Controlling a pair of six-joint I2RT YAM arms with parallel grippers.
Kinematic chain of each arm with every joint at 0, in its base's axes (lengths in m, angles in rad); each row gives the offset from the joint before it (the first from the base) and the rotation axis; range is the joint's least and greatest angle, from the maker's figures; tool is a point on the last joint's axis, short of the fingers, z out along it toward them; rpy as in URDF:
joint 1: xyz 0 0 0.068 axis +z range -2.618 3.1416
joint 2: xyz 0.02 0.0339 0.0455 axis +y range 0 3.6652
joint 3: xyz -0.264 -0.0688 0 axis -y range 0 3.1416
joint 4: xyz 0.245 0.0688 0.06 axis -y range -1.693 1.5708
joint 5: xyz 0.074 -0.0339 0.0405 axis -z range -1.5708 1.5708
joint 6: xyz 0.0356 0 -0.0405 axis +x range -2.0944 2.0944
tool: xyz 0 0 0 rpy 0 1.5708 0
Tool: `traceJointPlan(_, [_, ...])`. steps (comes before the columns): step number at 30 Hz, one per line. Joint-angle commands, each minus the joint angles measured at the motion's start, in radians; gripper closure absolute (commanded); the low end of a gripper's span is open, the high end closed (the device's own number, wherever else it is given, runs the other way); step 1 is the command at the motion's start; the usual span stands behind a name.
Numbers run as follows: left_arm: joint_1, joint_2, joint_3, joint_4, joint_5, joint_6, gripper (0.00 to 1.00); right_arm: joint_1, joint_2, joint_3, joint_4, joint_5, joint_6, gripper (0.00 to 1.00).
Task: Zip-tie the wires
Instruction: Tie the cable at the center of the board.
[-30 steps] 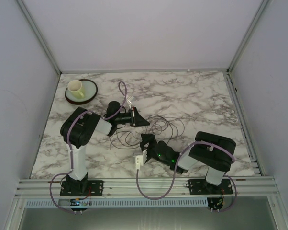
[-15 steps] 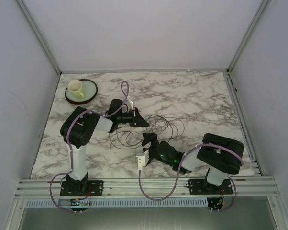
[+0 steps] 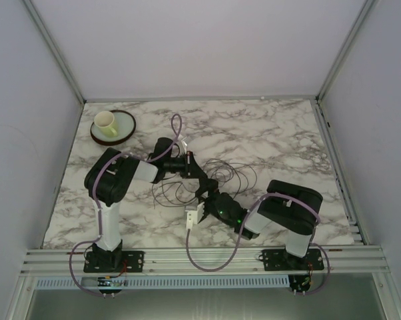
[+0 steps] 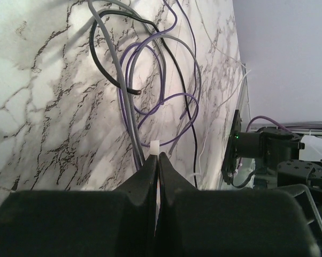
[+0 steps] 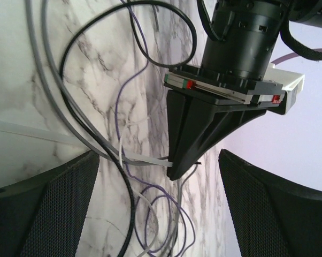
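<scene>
Wires [image 4: 130, 115] sprawl loose — left gripper [image 4: 156, 156] clamps, seemingly, a zip tie [image 5: 145, 159]; right gripper [image 5: 160, 182] gapes wide.

A white, grey-veined marble worktop [image 3: 280, 133] carries a loose tangle of thin dark, grey and purple wires [image 3: 230, 177] spread in loops near its middle. A round plate [image 3: 128, 123] bearing a pale cup [image 3: 105, 122] sits at the far left corner.

The wires [image 3: 224, 177] loop across the middle of the surface [image 3: 280, 133]. The left gripper [image 3: 202, 173], fingers pinched on a white zip tie [image 5: 145, 160], points into the gap between the right gripper [image 3: 205, 194]'s spread fingers. The far right lies bare; a cup [image 3: 105, 122] on a plate [image 3: 126, 125] blocks the far-left corner.
</scene>
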Motion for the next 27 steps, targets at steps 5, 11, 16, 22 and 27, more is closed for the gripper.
traceJointPlan(5, [-0.009,-0.035,0.038,-0.033,0.036,-0.003,1.00,-0.064,0.019,0.008,-0.086,-0.016,-0.091,0.08])
traceJointPlan(11, [-0.014,-0.035,0.056,-0.036,0.049,-0.033,1.00,-0.079,0.005,0.016,-0.122,-0.030,-0.104,0.08])
traceJointPlan(16, [-0.019,-0.034,0.071,-0.045,0.055,-0.045,1.00,-0.059,0.020,0.041,-0.095,-0.048,-0.071,0.07])
traceJointPlan(22, [-0.022,-0.032,0.077,-0.035,0.055,-0.057,1.00,-0.020,0.013,0.045,-0.095,-0.086,-0.043,0.07])
traceJointPlan(27, [-0.025,-0.027,0.077,-0.015,0.052,-0.076,1.00,0.007,-0.001,0.033,-0.078,-0.088,-0.013,0.07])
